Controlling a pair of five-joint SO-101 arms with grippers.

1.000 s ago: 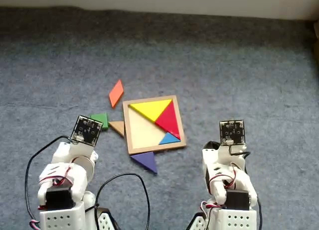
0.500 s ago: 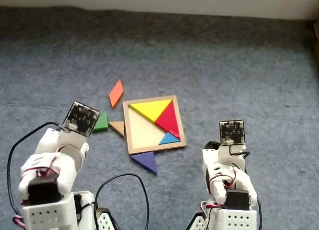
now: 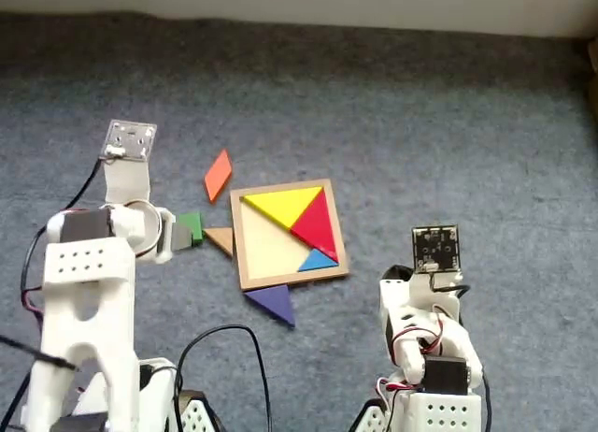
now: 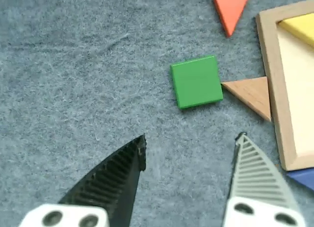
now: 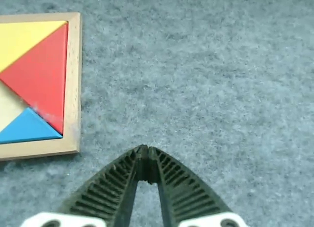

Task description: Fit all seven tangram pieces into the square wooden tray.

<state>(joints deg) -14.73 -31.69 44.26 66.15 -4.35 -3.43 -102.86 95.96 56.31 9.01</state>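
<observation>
The square wooden tray point(image 3: 245, 264) lies mid-table holding a yellow triangle point(image 3: 280, 206), a red triangle point(image 3: 318, 228) and a small blue triangle point(image 3: 318, 260). Left of it lie a green square point(image 3: 192, 227), a tan triangle point(image 3: 221, 238) and an orange parallelogram point(image 3: 218, 174). A purple triangle point(image 3: 273, 303) rests at the tray's near edge. My left gripper point(image 4: 191, 138) hangs open above the carpet just short of the green square point(image 4: 196, 82), beside the tan triangle point(image 4: 250, 94). My right gripper point(image 5: 147, 153) is shut and empty over bare carpet right of the tray point(image 5: 73, 89).
Grey carpet covers the table. A pale wall edge runs along the far side. The right arm's base point(image 3: 434, 357) sits near the front edge, and cables point(image 3: 224, 334) loop between the two bases.
The left arm has risen and stretched out, its wrist swinging toward the far left. The green square is now partly hidden by my left gripper in the high view. The right arm has not moved.
</observation>
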